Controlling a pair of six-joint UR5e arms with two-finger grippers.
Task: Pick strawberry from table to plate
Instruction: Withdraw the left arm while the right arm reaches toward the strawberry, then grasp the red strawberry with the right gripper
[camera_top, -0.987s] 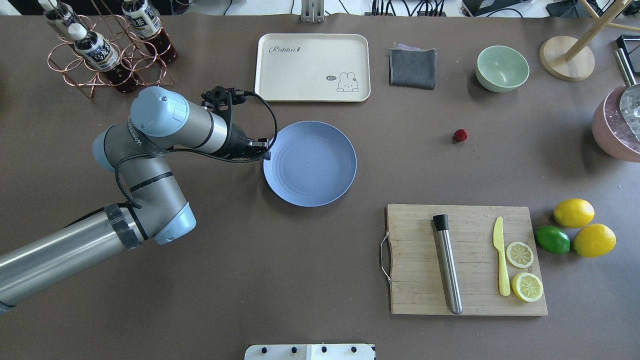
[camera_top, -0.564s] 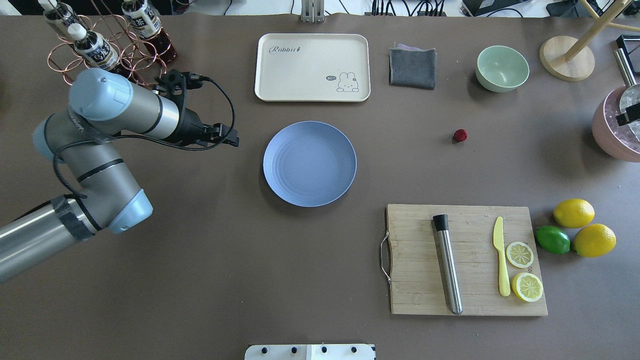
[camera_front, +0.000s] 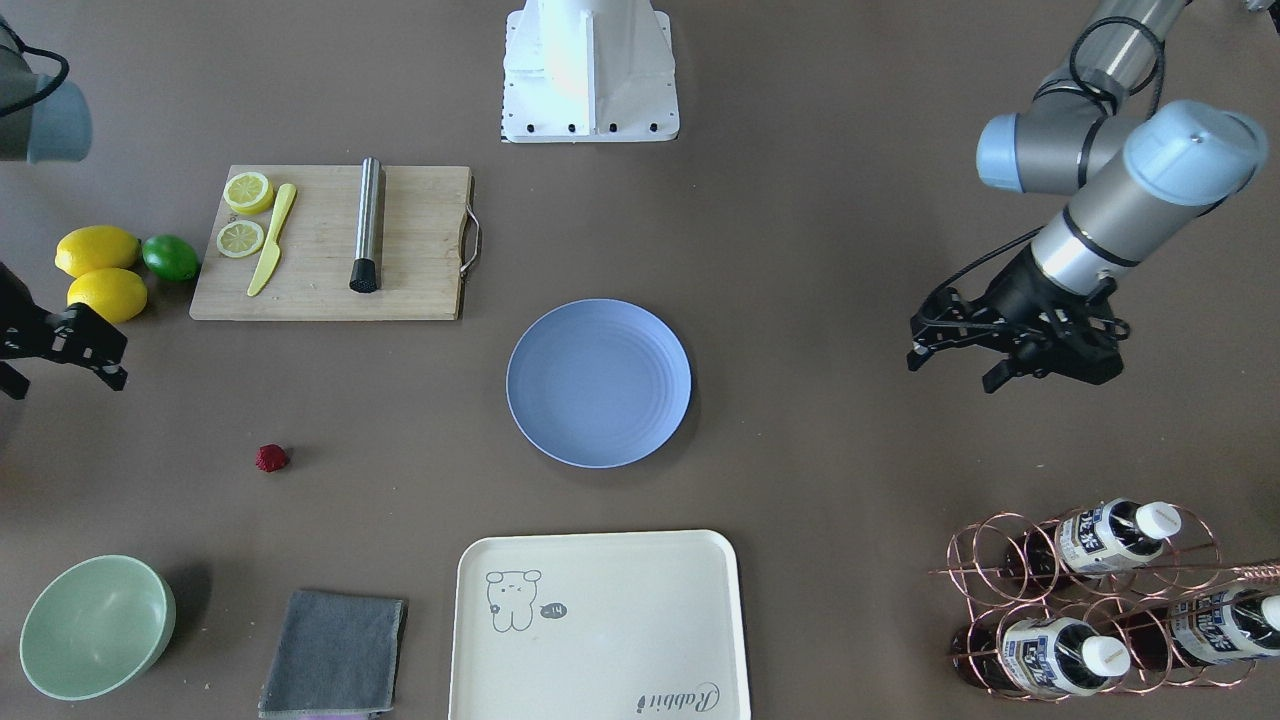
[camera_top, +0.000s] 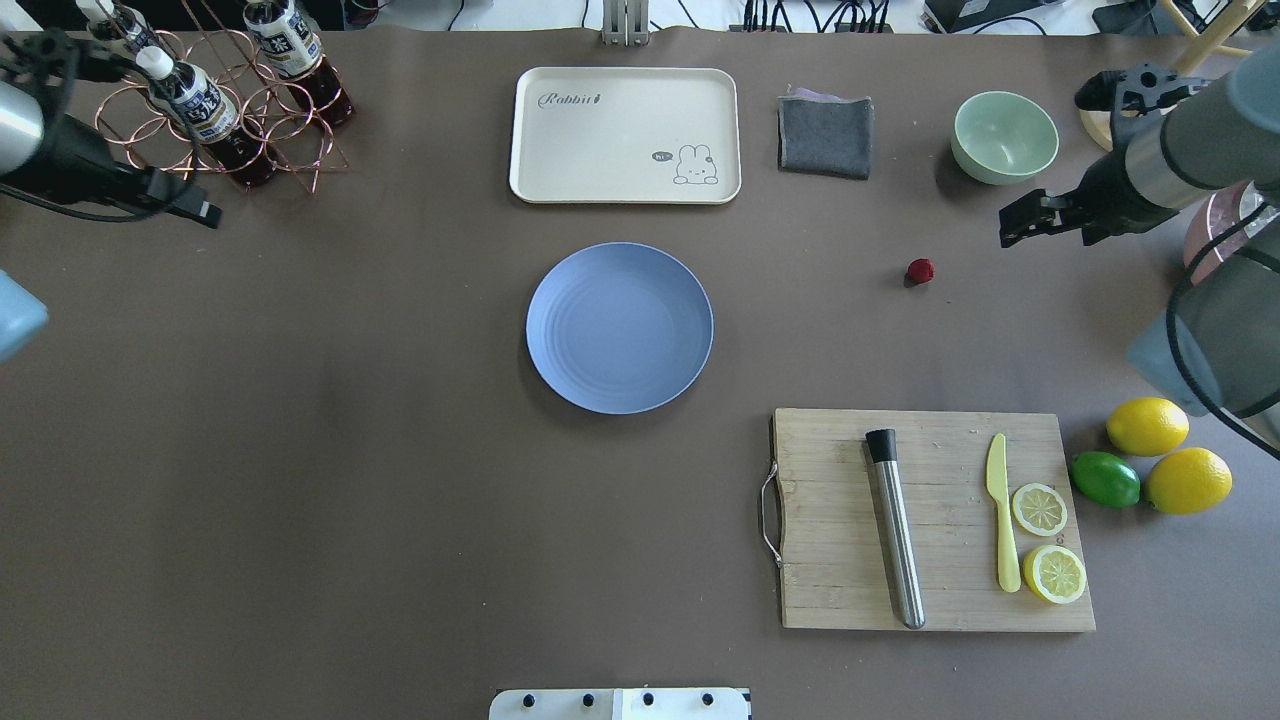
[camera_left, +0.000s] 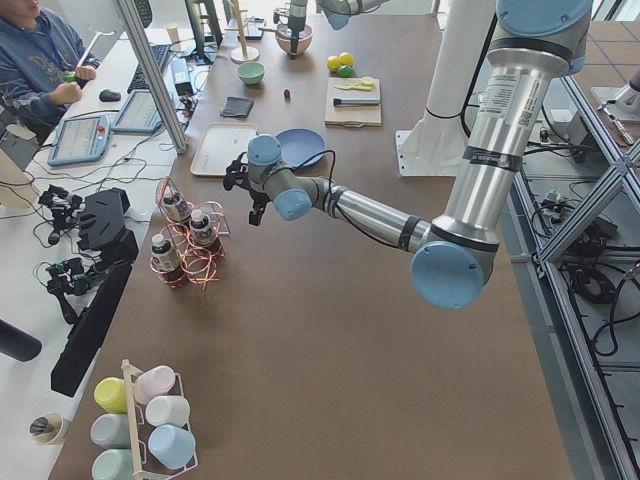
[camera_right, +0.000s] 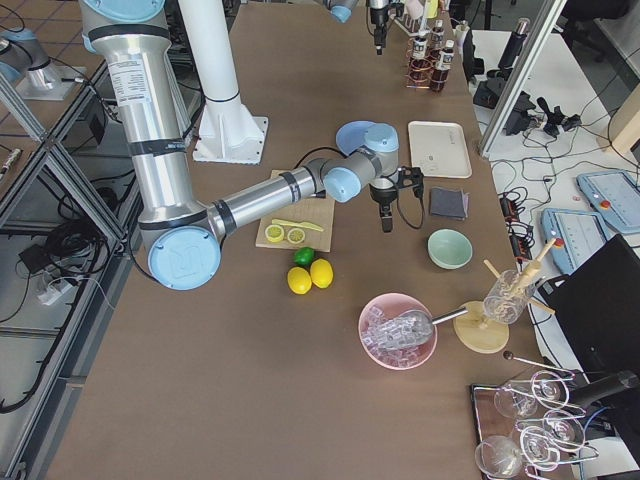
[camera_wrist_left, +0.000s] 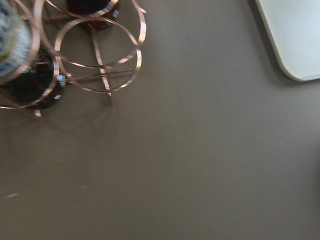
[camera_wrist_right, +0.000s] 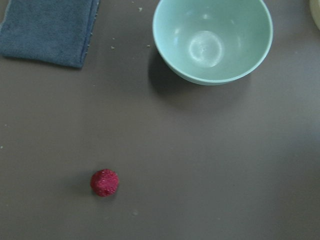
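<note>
The strawberry (camera_top: 921, 270) is a small dark-red berry lying alone on the brown table (camera_top: 400, 500), to the right of the plate; the right wrist view has it low and left (camera_wrist_right: 104, 182). The round blue plate (camera_top: 620, 327) sits empty at the table's centre. My right gripper (camera_top: 1012, 233) hovers open to the right of the strawberry, apart from it and near the green bowl. Far to the left, my left gripper (camera_top: 200, 213) hangs open by the bottle rack, holding nothing. The front view shows both pairs of fingers spread.
A cream tray (camera_top: 625, 135), grey cloth (camera_top: 825, 135) and green bowl (camera_top: 1004, 137) line the far side. A cutting board (camera_top: 935, 520) carries a steel muddler, knife and lemon slices; lemons and a lime (camera_top: 1105, 479) lie beside it. A copper bottle rack (camera_top: 215, 120) stands far left.
My left arm has swung away from the plate's edge to the left, up to the bottle rack. My right arm has come into view from the right, toward the strawberry.
</note>
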